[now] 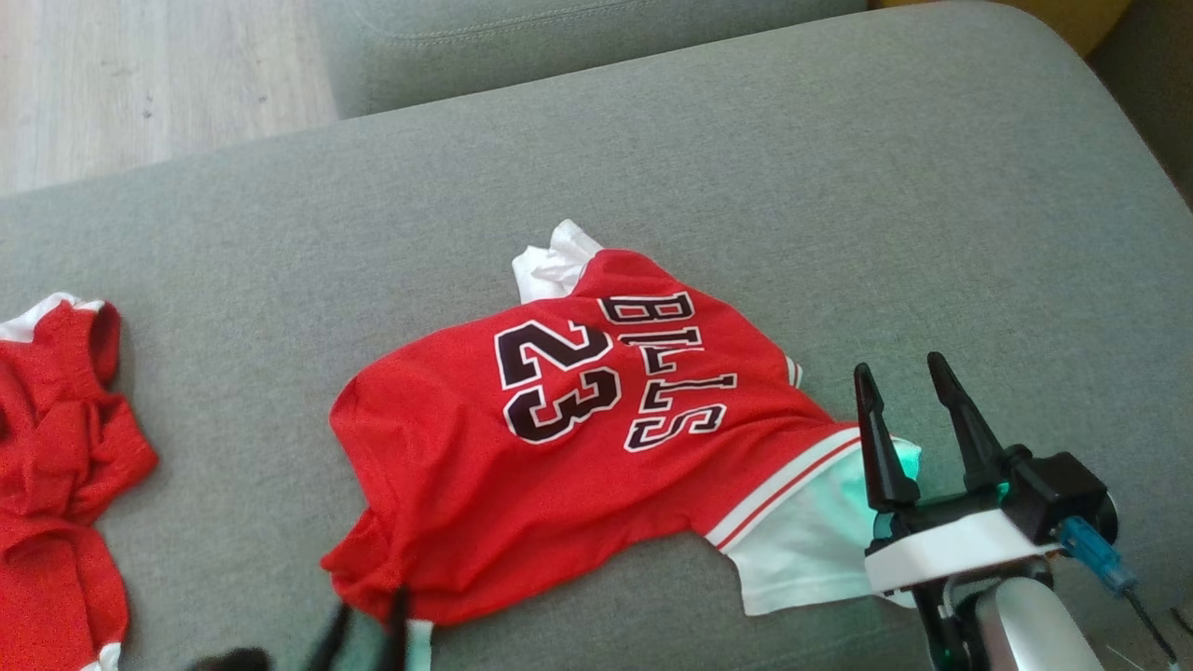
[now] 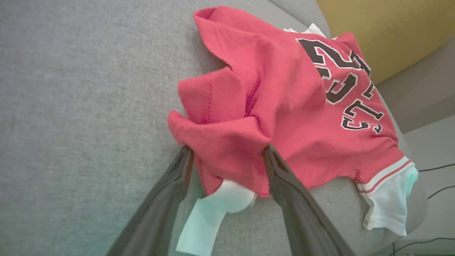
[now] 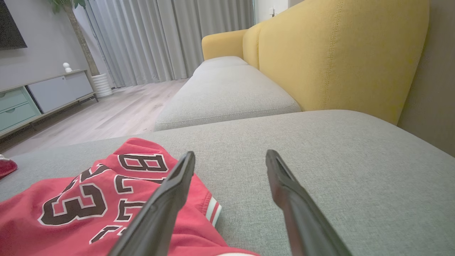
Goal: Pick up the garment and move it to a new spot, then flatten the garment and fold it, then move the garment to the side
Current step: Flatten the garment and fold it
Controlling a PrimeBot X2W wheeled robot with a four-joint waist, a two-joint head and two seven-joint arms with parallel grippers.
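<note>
- The red jersey (image 1: 559,447) lies face up near the middle of the grey sofa seat (image 1: 746,186), its near edge reaching the cushion's front.
- Its chest print is black block lettering outlined in white: the number "23" (image 1: 557,380) and beside it a word that reads as "BULLS" (image 1: 673,371), with a crease swallowing part of the second letter.
- The fabric is thin and matte, rumpled at the near-left hem and smoother across the print.
- A white sleeve (image 1: 802,540) sticks out at the near right, joined to the red by a band of white and red stripes (image 1: 783,485). Another white piece (image 1: 555,266) pokes out at the far edge.
- Left gripper (image 2: 227,149): its two long dark fingers (image 2: 170,192) stand wide apart, released, straddling a bunched red fold of the hem. A white flap (image 2: 213,209) of the garment hangs between them. In the head view this gripper (image 1: 373,629) is a dark blur at the jersey's near-left corner.
- Right gripper (image 1: 898,365): fingers spread, nothing between them, hanging over the white sleeve and the bare cushion just right of the jersey. Its body is white and black with a small blue plug (image 1: 1090,545) at the side.
- A second red garment (image 1: 56,447) with white trim lies crumpled at the far left of the seat, well apart.
- The seat has a coarse woven texture and rounded corners. Behind it stand a mustard-yellow stitched backrest (image 3: 337,53), a pale wood floor (image 1: 140,75) and grey pleated curtains (image 3: 160,35).
</note>
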